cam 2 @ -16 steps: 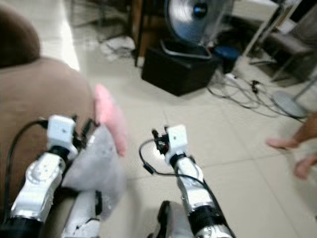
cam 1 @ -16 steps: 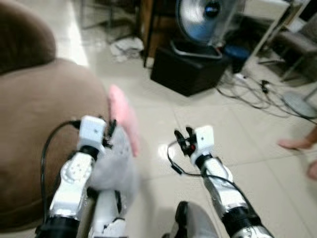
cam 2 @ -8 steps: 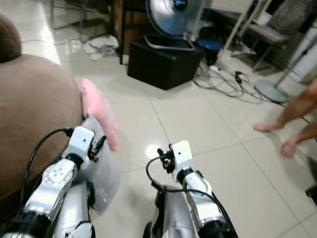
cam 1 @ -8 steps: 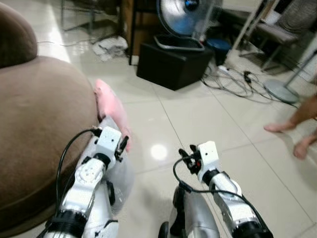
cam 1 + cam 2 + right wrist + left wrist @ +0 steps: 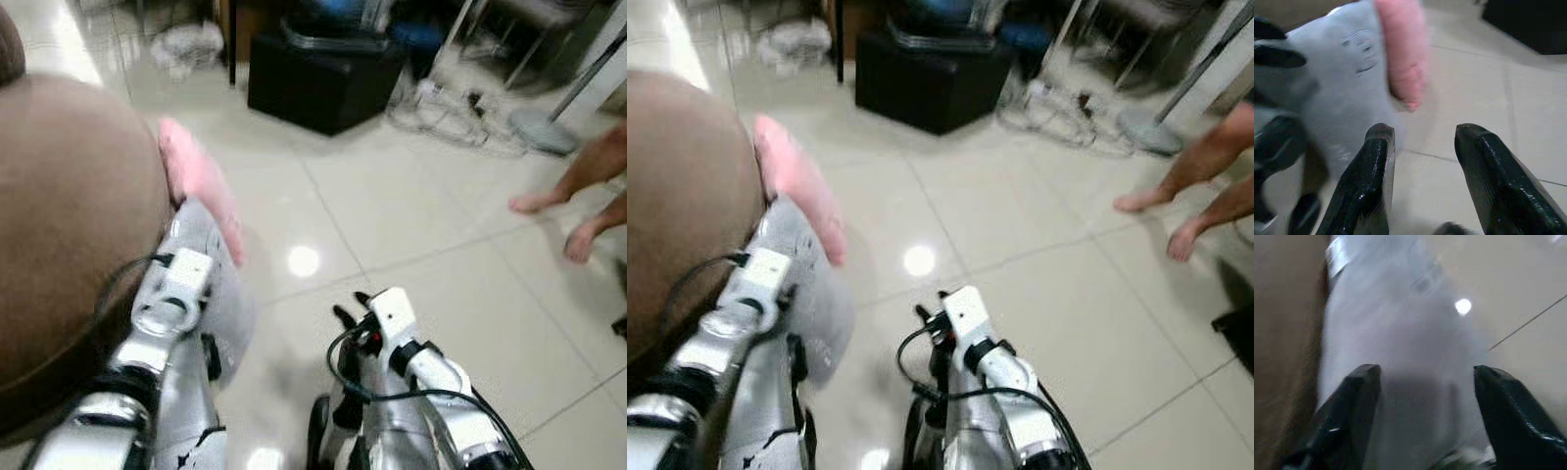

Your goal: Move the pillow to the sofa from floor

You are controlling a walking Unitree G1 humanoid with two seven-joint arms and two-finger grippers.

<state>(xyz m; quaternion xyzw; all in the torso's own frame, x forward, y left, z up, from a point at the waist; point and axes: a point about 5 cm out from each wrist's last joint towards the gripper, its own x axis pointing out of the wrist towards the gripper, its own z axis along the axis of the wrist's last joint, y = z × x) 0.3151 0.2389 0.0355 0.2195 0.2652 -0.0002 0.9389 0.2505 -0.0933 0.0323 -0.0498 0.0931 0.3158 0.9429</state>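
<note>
The pillow (image 5: 227,294) is grey, with a pink one next to it. It stands on the tiled floor, leaning against the side of the brown sofa (image 5: 69,196). My left gripper (image 5: 1422,377) is open right over the grey pillow, whose fabric lies just beyond its two spread fingers (image 5: 1352,401). My right gripper (image 5: 348,315) hangs open over the floor to the right of the pillow. In the right wrist view the pillow (image 5: 1347,78) lies a short way ahead of that gripper (image 5: 1422,132), with nothing between its fingers.
A black box (image 5: 323,73) stands on the floor ahead, with tangled cables (image 5: 451,103) to its right. A person's bare feet (image 5: 549,201) are on the tiles at the right. Crumpled white cloth (image 5: 186,44) lies at the back left.
The view has tipped down and moved closer to the floor. My left arm has come lower, onto the grey pillow. The right gripper stays open.
</note>
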